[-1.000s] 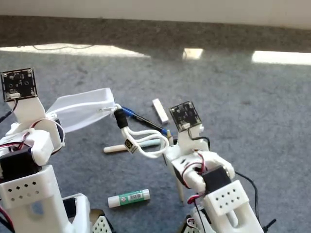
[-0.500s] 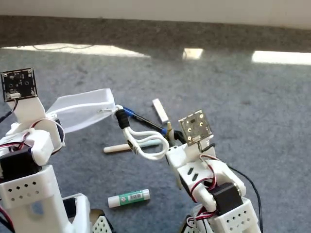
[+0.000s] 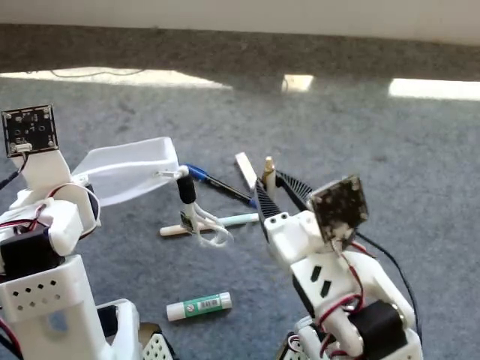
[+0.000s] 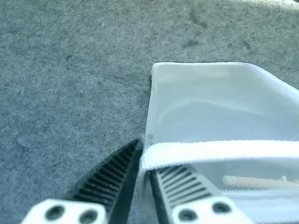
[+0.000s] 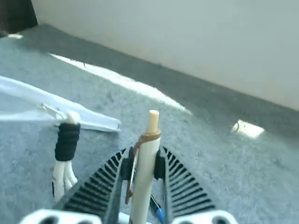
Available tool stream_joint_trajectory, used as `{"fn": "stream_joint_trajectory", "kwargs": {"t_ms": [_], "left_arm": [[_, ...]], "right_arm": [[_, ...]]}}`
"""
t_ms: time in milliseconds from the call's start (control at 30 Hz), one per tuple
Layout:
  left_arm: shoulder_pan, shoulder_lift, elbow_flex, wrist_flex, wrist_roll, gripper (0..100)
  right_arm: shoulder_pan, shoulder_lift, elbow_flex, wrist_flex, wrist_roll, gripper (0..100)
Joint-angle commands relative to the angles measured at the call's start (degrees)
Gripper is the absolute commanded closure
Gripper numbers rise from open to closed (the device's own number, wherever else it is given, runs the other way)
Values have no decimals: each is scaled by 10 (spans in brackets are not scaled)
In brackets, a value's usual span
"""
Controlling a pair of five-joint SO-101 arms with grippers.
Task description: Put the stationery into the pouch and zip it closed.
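Observation:
My left gripper [image 4: 145,157] is shut on the rim of the white mesh pouch [image 4: 219,107], holding it off the carpet; the same pouch [image 3: 127,174] is at the left of the high view. Its zipper pull, a black and white cord [image 3: 189,201], hangs from the pouch's right end. My right gripper [image 3: 271,187] is shut on a cream pen [image 5: 152,123] that stands upright between its fingers. On the carpet lie a blue pen [image 3: 214,180], a white eraser [image 3: 246,169], a light teal and cream pen [image 3: 174,229] and a glue stick [image 3: 199,305].
Grey carpet covers the floor up to a pale wall [image 3: 240,15] at the back. Sunlit patches [image 3: 435,88] lie along the far edge. The left arm's body [image 3: 45,247] rises at the near left, and the right arm's body [image 3: 345,285] stands at the near right.
My right gripper has risen and tilted up with the cream pen, which now stands upright. The white cord loop that stretched toward it has dropped slack beside the pouch. The left arm stayed still.

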Motion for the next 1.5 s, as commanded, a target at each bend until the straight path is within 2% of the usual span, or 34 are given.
{"fn": "stream_joint_trajectory", "kwargs": {"t_ms": [0, 167, 300, 667, 933, 1333, 1467], "left_arm": [[-5, 13, 0, -11, 5, 993], [-5, 13, -1, -11, 5, 993], [-5, 12, 0, -18, 5, 993], [-4, 13, -4, -19, 6, 993], [24, 14, -22, -15, 4, 993], [24, 14, -31, -15, 4, 993], [24, 14, -31, -15, 4, 993]], "right_arm": [[3, -2, -80, 0, 5, 993], [-60, -3, -123, -48, 11, 993], [-137, 21, -123, -95, 82, 993], [-148, 129, -128, -264, 82, 993], [-234, 165, -124, -352, 86, 993], [-243, 211, -124, -491, 83, 993], [-290, 211, -122, -519, 83, 993]]}}
